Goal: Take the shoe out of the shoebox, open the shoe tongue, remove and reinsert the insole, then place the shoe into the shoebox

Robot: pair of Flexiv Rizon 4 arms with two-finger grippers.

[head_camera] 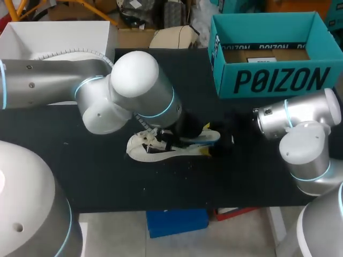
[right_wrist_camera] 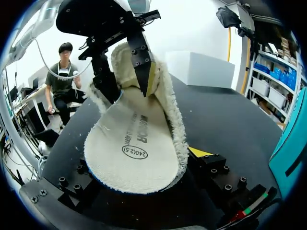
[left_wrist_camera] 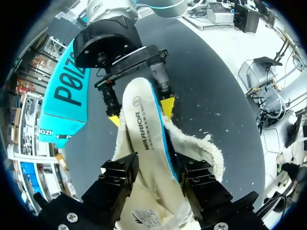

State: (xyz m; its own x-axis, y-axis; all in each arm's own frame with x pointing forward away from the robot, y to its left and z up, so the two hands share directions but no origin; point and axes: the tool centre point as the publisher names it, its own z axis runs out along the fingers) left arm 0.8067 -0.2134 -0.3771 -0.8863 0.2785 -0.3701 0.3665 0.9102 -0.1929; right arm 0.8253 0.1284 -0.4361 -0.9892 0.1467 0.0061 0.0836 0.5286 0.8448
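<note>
A white shoe lies on the black table, under my left wrist. Its cream insole, blue-edged and printed side up, stretches from the shoe to my right gripper. The right gripper's yellow tips press the shoe's heel from both sides. My left gripper is over the fleece-lined shoe opening, its fingers apart on either side of the insole's other end. The teal shoebox stands open at the back right.
A white box stands at the back left corner. The black table runs bare toward its front edge. My two arms meet over the table's middle.
</note>
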